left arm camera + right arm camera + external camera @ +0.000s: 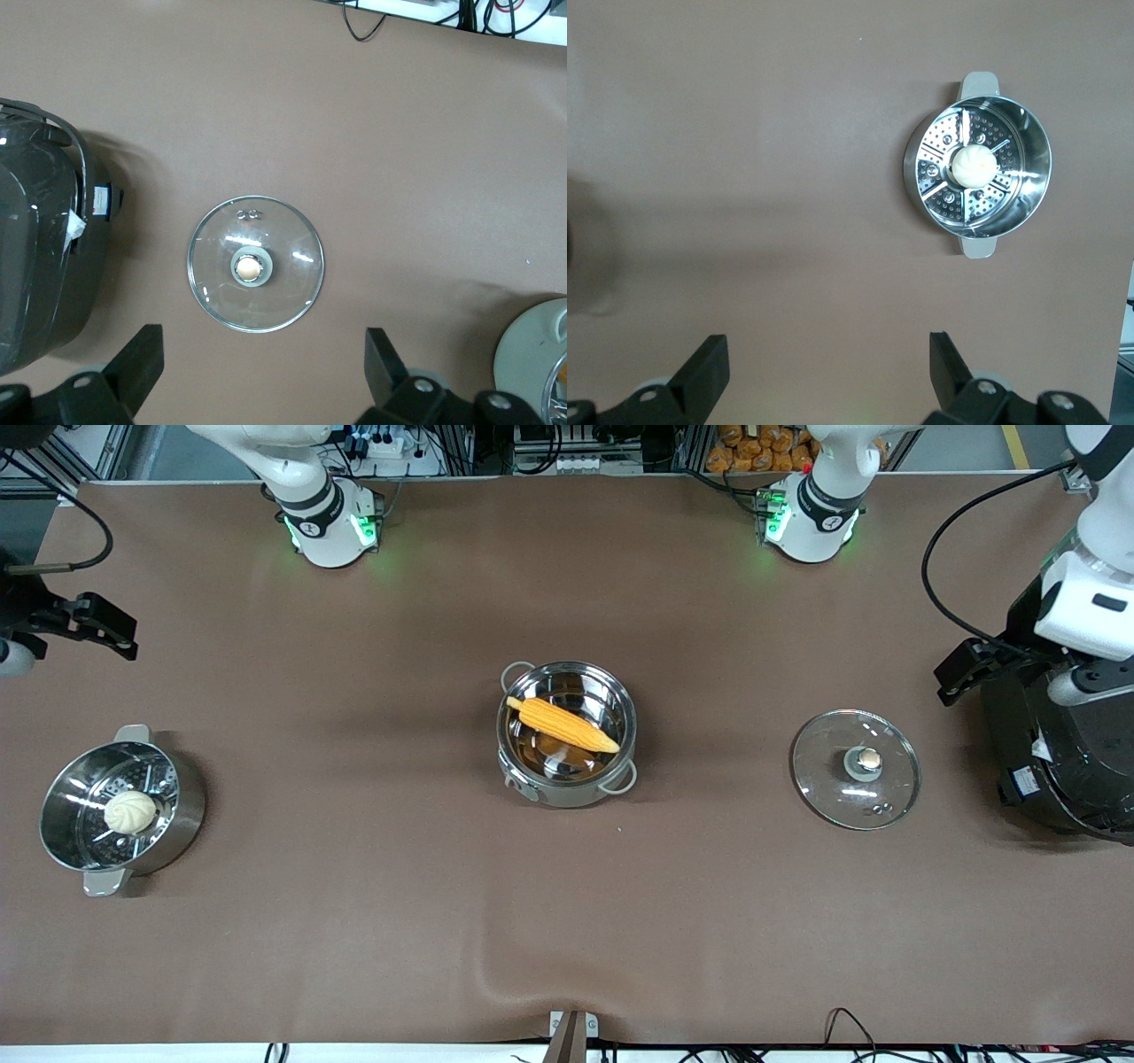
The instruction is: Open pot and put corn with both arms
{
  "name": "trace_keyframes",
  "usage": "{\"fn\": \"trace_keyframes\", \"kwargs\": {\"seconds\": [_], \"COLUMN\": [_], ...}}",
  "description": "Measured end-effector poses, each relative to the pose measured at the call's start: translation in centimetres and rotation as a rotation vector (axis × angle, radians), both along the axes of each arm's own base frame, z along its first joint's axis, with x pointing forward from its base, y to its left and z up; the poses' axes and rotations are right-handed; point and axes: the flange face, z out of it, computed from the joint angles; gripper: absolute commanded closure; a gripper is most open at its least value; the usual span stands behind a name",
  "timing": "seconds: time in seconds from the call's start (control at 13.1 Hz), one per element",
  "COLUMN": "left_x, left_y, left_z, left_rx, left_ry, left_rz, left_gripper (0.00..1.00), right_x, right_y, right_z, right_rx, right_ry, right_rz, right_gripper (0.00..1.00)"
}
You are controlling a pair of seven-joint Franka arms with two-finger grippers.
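The shiny steel pot [631, 726] stands uncovered in the middle of the table. The yellow-orange corn [567, 725] lies slantwise inside it. Its glass lid [824, 766] with the tan knob lies flat on the table, toward the left arm's end. In the left wrist view the lid [292, 266] lies below my left gripper [263, 345], which is open and empty. In the front view that left gripper [950, 677] hangs beside the rice cooker. My right gripper [124, 633] hangs open and empty over the right arm's end of the table, with bare cloth under it [828, 350].
A steel steamer basket [182, 806] with a white bun [130, 812] stands at the right arm's end, also in the right wrist view [1036, 168]. A big black rice cooker [1063, 771] stands at the left arm's end, beside the lid. Brown cloth covers the table.
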Motion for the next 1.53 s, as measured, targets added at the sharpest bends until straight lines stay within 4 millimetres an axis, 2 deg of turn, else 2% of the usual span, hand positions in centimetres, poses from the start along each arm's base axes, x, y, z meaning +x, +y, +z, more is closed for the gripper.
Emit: {"fn": "trace_keyframes", "kwargs": {"seconds": [0.23, 0.38, 0.69, 0.84, 0.99, 1.38, 1.53], "left_x": [-0.2, -0.5, -1.3, -1.8, -1.8, -2.4, -2.4], "left_y": [0.4, 1.0, 1.1, 0.8, 1.6, 1.5, 2.1], "left_z": [0.1, 1.2, 2.3, 2.7, 3.0, 3.8, 3.9], "left_rx": [-0.010, -0.045, -0.114, -0.115, -0.115, -0.115, -0.116], "left_ry": [0.024, 0.034, 0.091, 0.115, 0.121, 0.121, 0.118], "left_rz": [0.011, 0.025, 0.028, 0.022, 0.028, 0.014, 0.021], "left_gripper": [0.00, 0.00, 0.00, 0.00, 0.00, 0.00, 0.00], "right_x": [0.0, 0.2, 0.4, 0.6, 0.7, 1.1, 1.2], "right_y": [0.9, 1.3, 1.1, 1.6, 2.1, 1.8, 1.8], "right_z": [0.0, 0.1, 0.3, 0.4, 0.5, 0.1, -0.1], "right_rx": [0.001, 0.002, 0.111, 0.122, 0.124, 0.125, 0.124], "right_ry": [-0.003, -0.020, -0.045, -0.063, -0.071, -0.079, -0.074], "right_rz": [0.009, 0.011, -0.111, -0.119, -0.118, -0.170, -0.150], "right_gripper": [0.00, 0.00, 0.00, 0.00, 0.00, 0.00, 0.00]}}
